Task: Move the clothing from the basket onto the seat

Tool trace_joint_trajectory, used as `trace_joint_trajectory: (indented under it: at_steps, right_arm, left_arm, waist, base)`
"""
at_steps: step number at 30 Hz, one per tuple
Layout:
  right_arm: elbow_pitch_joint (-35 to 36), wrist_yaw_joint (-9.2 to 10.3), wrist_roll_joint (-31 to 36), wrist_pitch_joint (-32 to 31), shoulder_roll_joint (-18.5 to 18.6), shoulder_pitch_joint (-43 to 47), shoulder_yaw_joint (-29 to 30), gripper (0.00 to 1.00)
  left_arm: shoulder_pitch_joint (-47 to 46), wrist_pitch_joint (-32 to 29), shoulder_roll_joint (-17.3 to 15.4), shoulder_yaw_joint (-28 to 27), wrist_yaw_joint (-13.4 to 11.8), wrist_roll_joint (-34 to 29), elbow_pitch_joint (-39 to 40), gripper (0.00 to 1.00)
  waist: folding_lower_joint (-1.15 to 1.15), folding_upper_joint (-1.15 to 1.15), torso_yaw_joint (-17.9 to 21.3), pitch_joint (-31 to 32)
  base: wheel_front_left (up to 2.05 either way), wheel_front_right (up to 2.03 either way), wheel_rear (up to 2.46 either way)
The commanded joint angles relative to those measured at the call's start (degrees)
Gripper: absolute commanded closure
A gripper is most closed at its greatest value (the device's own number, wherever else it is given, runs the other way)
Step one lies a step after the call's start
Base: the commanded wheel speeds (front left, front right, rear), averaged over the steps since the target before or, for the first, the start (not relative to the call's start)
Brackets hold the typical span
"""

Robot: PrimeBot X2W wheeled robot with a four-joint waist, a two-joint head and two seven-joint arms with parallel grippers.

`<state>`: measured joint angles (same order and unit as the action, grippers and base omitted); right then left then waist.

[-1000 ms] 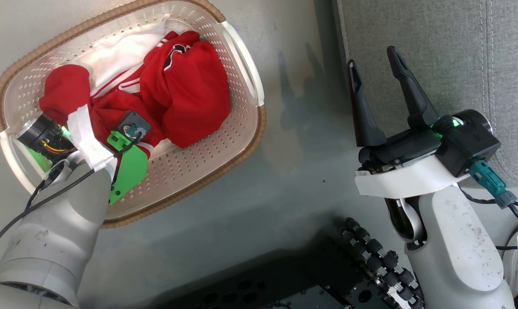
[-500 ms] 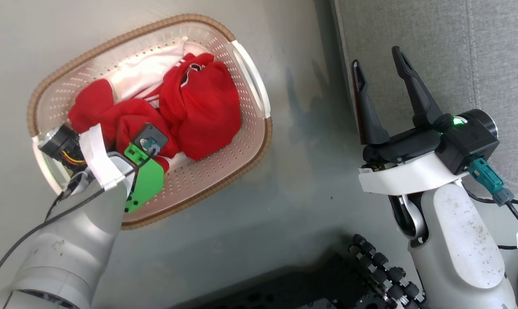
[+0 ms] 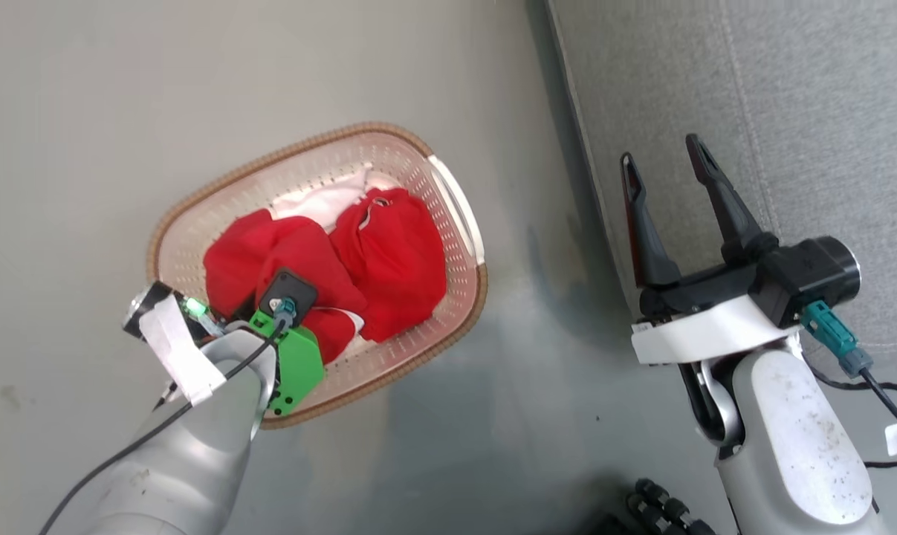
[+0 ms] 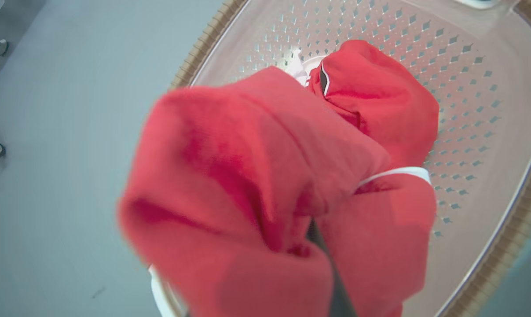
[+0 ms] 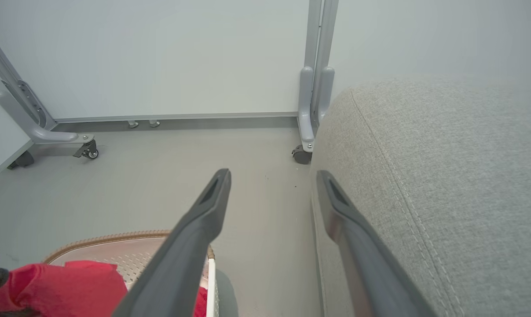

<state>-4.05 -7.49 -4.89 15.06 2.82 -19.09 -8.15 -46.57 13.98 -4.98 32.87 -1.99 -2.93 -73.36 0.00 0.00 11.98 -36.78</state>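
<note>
Pick-up step: left gripper (image 4: 319,241) is pinched tight on a bunch of red clothing (image 3: 322,260) over the basket (image 3: 459,215). Right gripper (image 3: 660,152) hangs wide open, empty, beside the seat (image 3: 716,111). Next, I'd say: lift clear, swing across to the seat.

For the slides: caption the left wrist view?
Left jaws shut on bunched red clothing above the cream basket; more red fabric lies inside.

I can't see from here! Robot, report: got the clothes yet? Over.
Left gripper shut on red garment, at basket. Right gripper open beside couch, maybe in the path. Over.
</note>
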Motion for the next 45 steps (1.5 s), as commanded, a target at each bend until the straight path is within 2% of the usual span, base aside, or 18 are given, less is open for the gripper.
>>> trace_joint_trajectory:
  at_steps: [1,4,8,15,18,20,24,25,31,38,45]
  right_arm:
    - [-0.51,0.00,0.32,0.18,0.14,1.43,0.30,0.00]
    - [-1.14,0.00,0.45,0.18,0.13,2.67,0.51,0.00]
    - [-2.01,0.00,0.02,0.17,0.14,5.13,0.77,0.00]
    - [-3.18,0.00,-0.56,0.18,0.14,9.64,1.59,0.00]
    - [-3.73,0.00,-0.45,0.18,0.13,11.66,1.74,0.00]
    - [-4.02,0.00,-0.34,0.17,0.15,13.05,1.73,0.00]
    - [-4.33,0.00,-0.01,0.18,0.14,15.57,2.11,0.00]
    - [-4.05,0.00,-0.08,0.18,0.13,16.85,2.40,0.00]
    - [-2.88,0.00,-0.63,0.18,0.13,19.79,2.22,0.00]
    - [-2.80,0.00,-0.03,0.17,0.40,21.29,1.12,0.00]
    - [-2.52,0.00,-0.20,0.18,0.81,21.27,1.07,0.00]
  left_arm:
    - [1.59,0.77,0.15,-0.43,0.12,0.94,0.59,1.00]
    - [3.41,1.28,0.33,-1.04,0.04,2.12,2.88,1.00]
    - [7.21,1.27,-0.60,-1.71,0.31,3.80,11.61,1.00]
    - [14.53,1.25,-2.73,-3.69,-1.09,6.02,26.87,1.00]
    - [18.04,1.24,-3.28,-5.23,-1.64,7.41,33.73,1.00]
    - [20.67,1.18,-3.35,-6.77,-0.94,8.76,37.49,1.00]
    - [25.70,1.18,-3.25,-10.27,-1.81,10.10,46.03,1.00]
    - [27.87,1.19,-2.99,-11.83,-1.44,10.33,50.26,1.00]
    - [32.85,1.19,-2.34,-15.99,-0.57,9.50,60.67,1.00]
    - [36.06,1.19,0.16,-21.04,0.98,9.75,74.06,1.00]
    - [37.29,1.16,1.70,-20.57,5.20,8.74,83.76,1.00]
  waist:
    - [0.00,0.00,-2.65,8.30]
    - [0.00,0.00,-3.47,11.96]
    - [0.00,0.00,-4.75,17.06]
    - [0.00,0.00,-6.38,24.98]
    - [0.00,0.00,-6.77,28.03]
    - [0.00,0.00,-6.90,29.88]
    - [0.00,0.00,-7.15,33.65]
    - [0.00,0.00,-7.41,35.02]
    - [0.00,0.00,-7.67,37.63]
    - [0.00,0.00,-7.82,39.26]
    - [0.00,0.00,-7.68,39.81]
  base:
    - [0.00,0.00,0.00]
    - [0.00,0.00,0.00]
    - [0.00,0.00,0.00]
    - [0.00,0.00,0.00]
    - [0.00,0.00,0.00]
    - [0.00,0.00,0.00]
    - [0.00,0.00,0.00]
    - [0.00,0.00,0.00]
    - [0.00,0.00,0.00]
    - [0.00,0.00,0.00]
    - [0.00,0.00,0.00]
